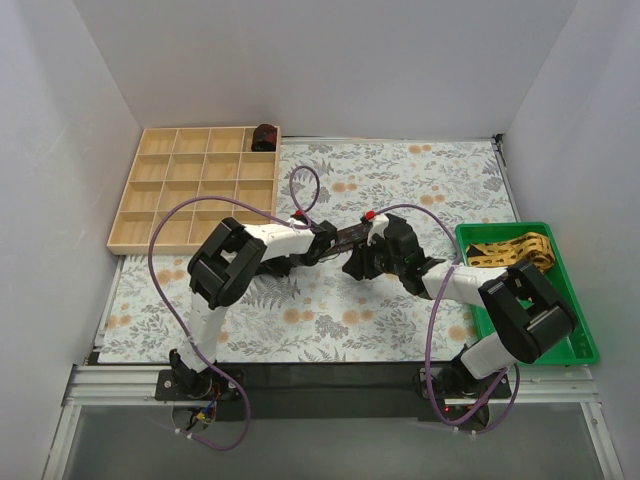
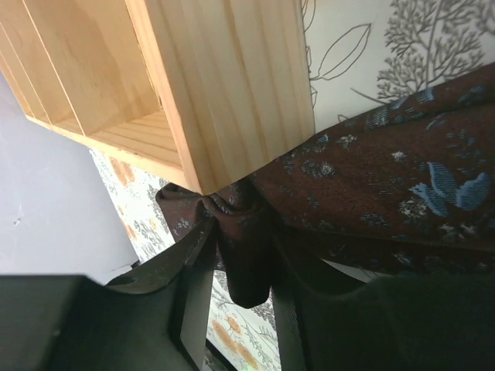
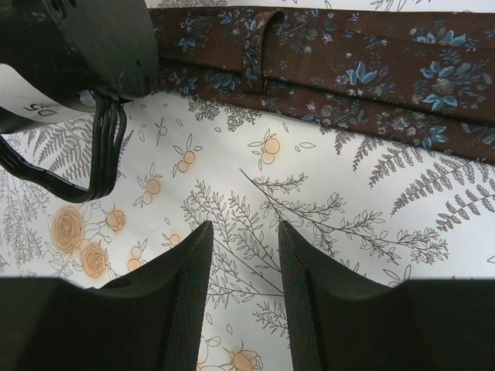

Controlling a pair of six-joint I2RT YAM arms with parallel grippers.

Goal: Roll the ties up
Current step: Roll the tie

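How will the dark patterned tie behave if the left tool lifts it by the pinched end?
Probably floppy: the dark tie bunches into folds where the left tool pinches it, so the rest would likely sag and drag. It looks thin and light, lying flat on the floral cloth.

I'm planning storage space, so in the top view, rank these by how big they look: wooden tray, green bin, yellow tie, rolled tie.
1. wooden tray, only slightly ahead of the next; they look nearly alike
2. green bin
3. yellow tie
4. rolled tie, clearly smallest
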